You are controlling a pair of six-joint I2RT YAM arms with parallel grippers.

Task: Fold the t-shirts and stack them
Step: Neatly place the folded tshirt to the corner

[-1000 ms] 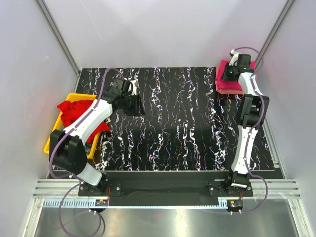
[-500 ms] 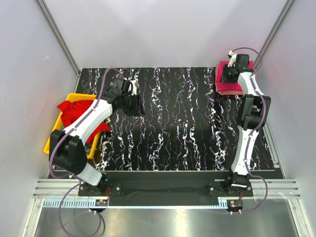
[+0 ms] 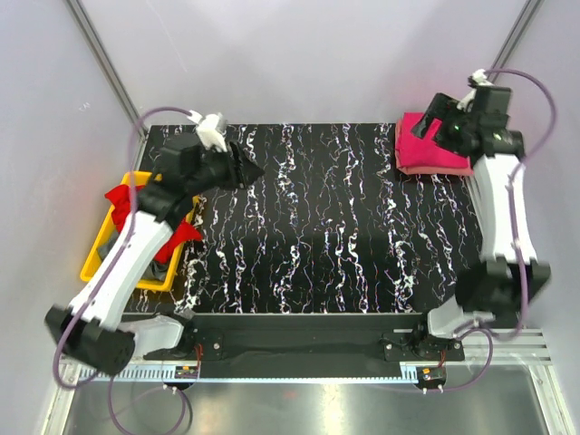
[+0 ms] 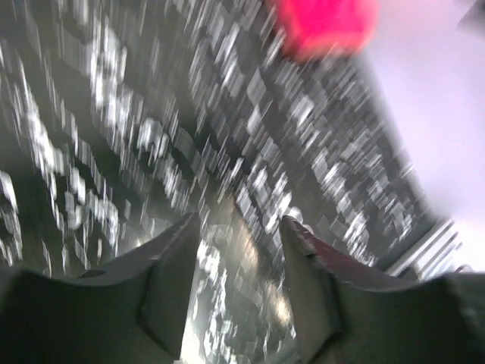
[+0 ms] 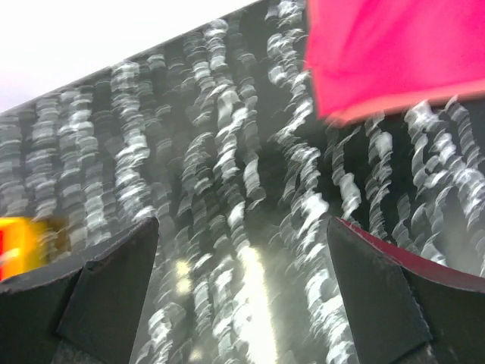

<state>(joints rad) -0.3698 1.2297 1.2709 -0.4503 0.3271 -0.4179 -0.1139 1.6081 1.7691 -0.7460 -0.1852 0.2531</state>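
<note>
One marbled table [image 3: 344, 236], yellow bin [image 3: 100, 258] set at its left edge, red t-shirt [image 3: 127, 201] heaped inside, magenta t-shirt [image 3: 424, 148] laid folded at far right corner, right pincer [image 5: 242, 227] spread wide, empty, left pincer [image 4: 235, 220] partly parted, nothing held.

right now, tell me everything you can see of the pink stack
The pink stack is soft cloth folded flat into a rough rectangle, with a magenta shirt on top and a salmon edge showing beneath. It lies at the table's far right corner. The open right gripper hangs near it, holding nothing.
</note>
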